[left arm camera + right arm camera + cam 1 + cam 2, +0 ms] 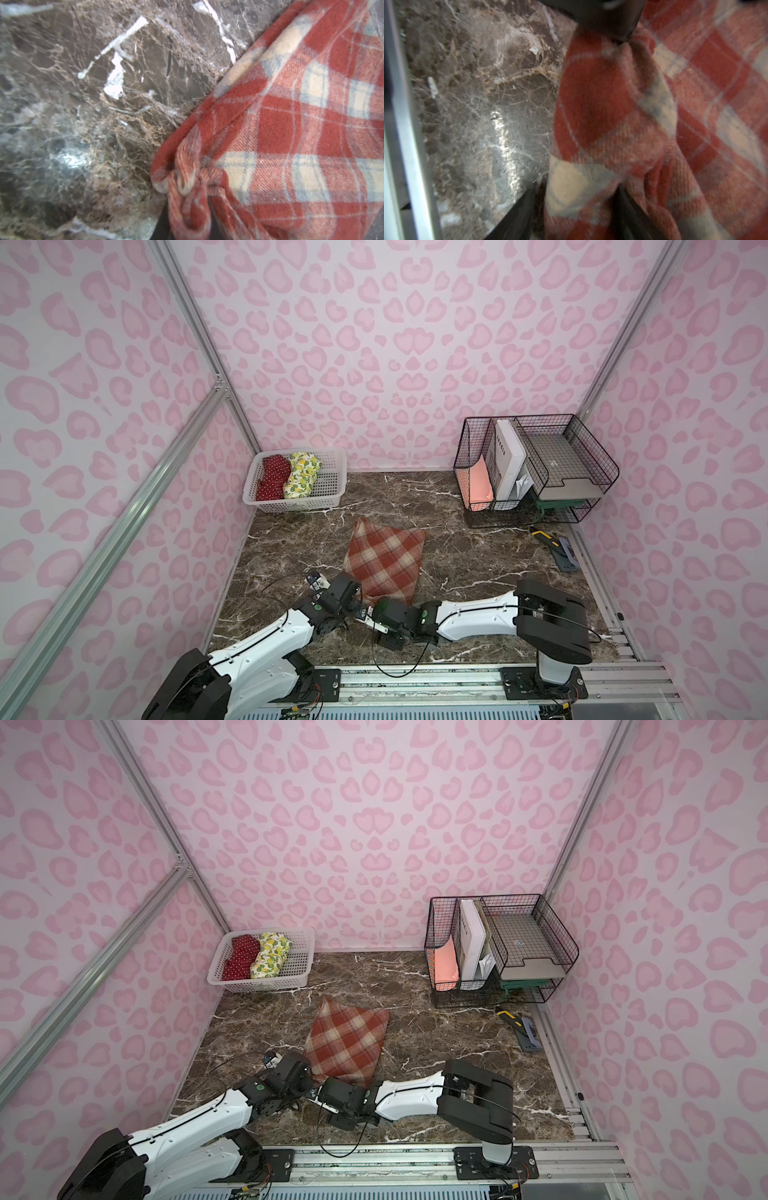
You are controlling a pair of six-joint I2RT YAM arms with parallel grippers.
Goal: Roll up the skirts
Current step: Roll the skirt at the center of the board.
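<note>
While the red cloth skirt with small white polka dots [272, 480] and the cream skirt printed with yellow lemons and green leaves [302, 475] lie as plump bundles side by side in the white perforated plastic basket [332, 489] at the far left corner, the thick rust-orange and cream plaid skirt [384, 560] is spread nearly flat near the middle of the brown marble tabletop [478, 572]. No roll shows in it. By my reckoning two of the three skirts are done. The last is only at its start, with its near edge gathered but not yet turned over on itself.

The left pincer [357, 600] is nearly closed and pinches a bunched corner of the plaid cloth at that near edge. Just beside it, the right pincer [575, 207] has its black fingers [519, 209] standing apart on either side of a fold of the same cloth. A dark gap shows beside one finger, so I judge it is not clamped.

In both top views the two wrists cover the near corner, so how the cloth lies beneath them is hidden. Both wrist views are soft and very close. The left pincer's own fingers are almost cut off in its wrist view. Whether the bundles in the basket are tight rolls or loose folds is too small to tell.
</note>
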